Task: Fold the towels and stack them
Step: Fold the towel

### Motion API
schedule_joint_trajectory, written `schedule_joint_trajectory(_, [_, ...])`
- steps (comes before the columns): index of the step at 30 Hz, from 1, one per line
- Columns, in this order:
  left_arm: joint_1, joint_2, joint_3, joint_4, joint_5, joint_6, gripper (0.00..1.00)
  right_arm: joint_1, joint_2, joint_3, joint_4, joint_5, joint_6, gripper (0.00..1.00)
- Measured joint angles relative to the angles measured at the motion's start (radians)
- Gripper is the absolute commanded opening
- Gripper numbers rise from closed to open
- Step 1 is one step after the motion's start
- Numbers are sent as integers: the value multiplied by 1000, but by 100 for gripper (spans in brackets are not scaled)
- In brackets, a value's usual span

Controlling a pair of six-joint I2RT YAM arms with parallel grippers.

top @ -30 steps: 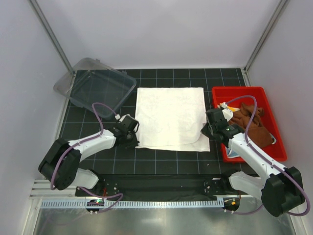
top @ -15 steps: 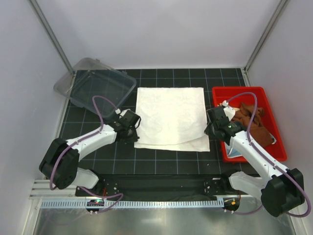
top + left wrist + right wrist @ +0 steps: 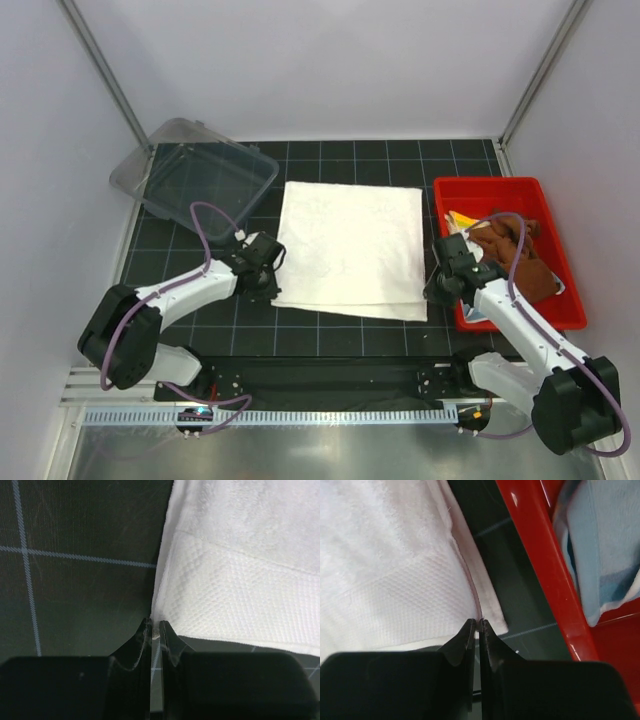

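Note:
The large cream-white towel lies spread on the black gridded mat between my arms. My left gripper is shut on its near-left corner; in the left wrist view the fingertips pinch the waffle-weave hem of the towel. My right gripper is shut on the towel's right edge close to the near corner, and the right wrist view shows the jaws pinching that hem. A rust-brown towel, a yellow one and a light-blue one lie in the red bin.
The red bin's wall runs just right of my right gripper. A clear plastic container sits at the far left of the mat. White enclosure walls stand on three sides.
The left gripper lifted slightly and the right one lowered, then the right one drew back toward its arm base with the white towel's near-right part, which now sits closer to me. The left jaws stayed shut.

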Motion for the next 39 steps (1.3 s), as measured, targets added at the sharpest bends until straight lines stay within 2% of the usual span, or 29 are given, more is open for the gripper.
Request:
schedule_joint_trajectory(4, [0, 2, -33, 2, 11, 7, 0, 0, -2, -127, 14, -43, 18, 1])
schedule_joint_trajectory(7, [-1, 2, -33, 4, 10, 14, 0, 0, -3, -143, 27, -49, 19, 1])
schedule_joint_trajectory(9, [-1, 2, -26, -7, 3, 25, 0, 0, -2, -114, 14, -42, 15, 1])
schedule_joint_trajectory(14, [-1, 0, 82, -78, -28, 56, 0, 0, 33, 119, -72, 0, 7, 1])
schedule_joint_trajectory(17, [-1, -13, 104, -78, -39, 64, 0, 0, -11, 151, -69, -15, 21, 1])
schedule_joint_trajectory(24, [-1, -13, -21, -55, -27, 61, 0, 0, -197, -168, -76, -133, 121, 1])
schedule_joint_trajectory(27, [-1, 2, -42, -45, -21, 60, 0, 3, -205, -276, -61, -185, 165, 1])
schedule_joint_trajectory(30, [-1, 15, -42, -28, -26, 61, 0, 13, -201, -304, -24, -205, 189, 1])
schedule_joint_trajectory(34, [0, 40, -36, -10, -40, 61, 0, 34, -135, -292, 18, -193, 212, 1])
schedule_joint_trajectory(39, [-1, 49, -28, -13, -56, 61, 0, 49, 79, -201, 88, -174, 213, 1])
